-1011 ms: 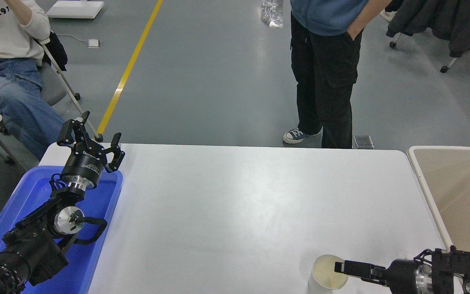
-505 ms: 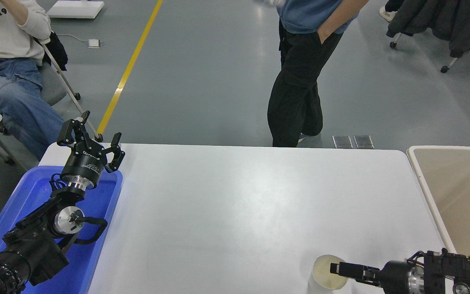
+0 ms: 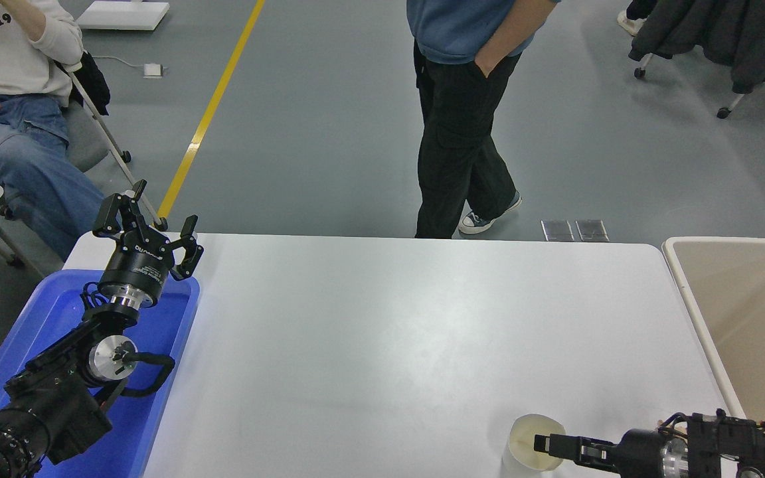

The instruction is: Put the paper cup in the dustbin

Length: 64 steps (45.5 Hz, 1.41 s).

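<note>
The small white paper cup point(image 3: 520, 443) stands upright on the white table point(image 3: 409, 332) near its front edge, at the lower right. My right gripper point(image 3: 546, 443) comes in from the right at the cup's rim, its tip over the cup's cream inside. Its lower part is cut off by the picture's edge, so its hold cannot be judged. The beige dustbin point(image 3: 690, 292) stands off the table's right end, to the right of the cup. My left gripper point(image 3: 147, 226) is open and parked above the blue tray at the left.
A blue plastic tray point(image 3: 57, 312) sits at the table's left end under the left arm. A person in black trousers point(image 3: 455, 133) stands just beyond the far edge. Another person sits at the upper left point(image 3: 4, 113).
My right gripper has shifted a little left and lower at the cup's rim. The cup has stayed in place. The standing person has walked to the left.
</note>
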{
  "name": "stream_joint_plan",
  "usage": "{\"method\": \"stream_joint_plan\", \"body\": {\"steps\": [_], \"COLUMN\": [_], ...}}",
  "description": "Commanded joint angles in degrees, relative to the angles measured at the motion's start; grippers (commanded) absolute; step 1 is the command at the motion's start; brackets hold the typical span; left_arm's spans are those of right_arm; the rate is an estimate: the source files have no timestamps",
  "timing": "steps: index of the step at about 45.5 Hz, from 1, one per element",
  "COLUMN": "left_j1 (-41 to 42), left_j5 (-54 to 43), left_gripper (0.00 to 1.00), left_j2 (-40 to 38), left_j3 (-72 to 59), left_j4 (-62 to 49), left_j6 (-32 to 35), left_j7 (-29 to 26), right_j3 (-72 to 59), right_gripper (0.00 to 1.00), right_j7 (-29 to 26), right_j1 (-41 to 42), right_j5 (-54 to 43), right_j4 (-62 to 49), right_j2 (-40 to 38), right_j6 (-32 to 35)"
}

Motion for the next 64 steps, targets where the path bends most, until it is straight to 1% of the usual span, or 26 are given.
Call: {"method": "stream_joint_plan", "body": {"steps": [1, 12, 18, 27, 35, 41, 44, 52, 56, 64], "left_j1": [0.0, 0.0, 0.0, 0.0, 0.0, 0.1, 0.1, 0.2, 0.2, 0.3], "left_j5": [0.0, 0.0, 0.0, 0.0, 0.0, 0.0, 0.0, 0.0, 0.0, 0.0], "left_gripper": [1.00, 1.00, 1.00, 1.00, 1.00, 1.00, 1.00, 1.00, 1.00, 1.00], "left_j2": [0.0, 0.0, 0.0, 0.0, 0.0, 0.0, 0.1, 0.2, 0.2, 0.3], "left_j3": [0.0, 0.0, 0.0, 0.0, 0.0, 0.0, 0.0, -0.1, -0.2, -0.2], "left_j4": [0.0, -0.1, -0.1, -0.1, -0.1, -0.1, -0.1, -0.1, -0.1, -0.1], "left_j6": [0.0, 0.0, 0.0, 0.0, 0.0, 0.0, 0.0, 0.0, 0.0, -0.1], "left_j7": [0.0, 0.0, 0.0, 0.0, 0.0, 0.0, 0.0, 0.0, 0.0, 0.0], "right_j3": [-0.3, -0.3, -0.3, -0.1, 0.5, 0.4, 0.3, 0.4, 0.5, 0.5], "right_gripper": [0.00, 0.00, 0.00, 0.00, 0.00, 0.00, 0.00, 0.00, 0.00, 0.00], "right_j7": [3.1, 3.7, 4.8, 4.8, 4.8, 4.8, 4.8, 5.3, 5.5, 5.6], "right_j1": [-0.1, -0.1, -0.1, 0.0, 1.3, 4.6, 6.3, 11.2, 13.3, 16.4], "right_j5": [-0.3, -0.3, -0.3, -0.3, -0.1, 0.1, 0.1, -0.3, -0.3, -0.2], "right_j4": [1.1, 1.5, 1.8, 3.1, 6.7, 10.9, 12.8, 12.9, 12.9, 12.9], "right_j2": [-1.3, -1.8, -2.1, -3.4, -9.0, -15.1, -18.6, -27.0, -29.2, -32.2], "right_j6": [0.0, -1.3, -1.3, -1.3, -0.7, 0.2, 1.9, 6.9, 9.8, 13.3]}}
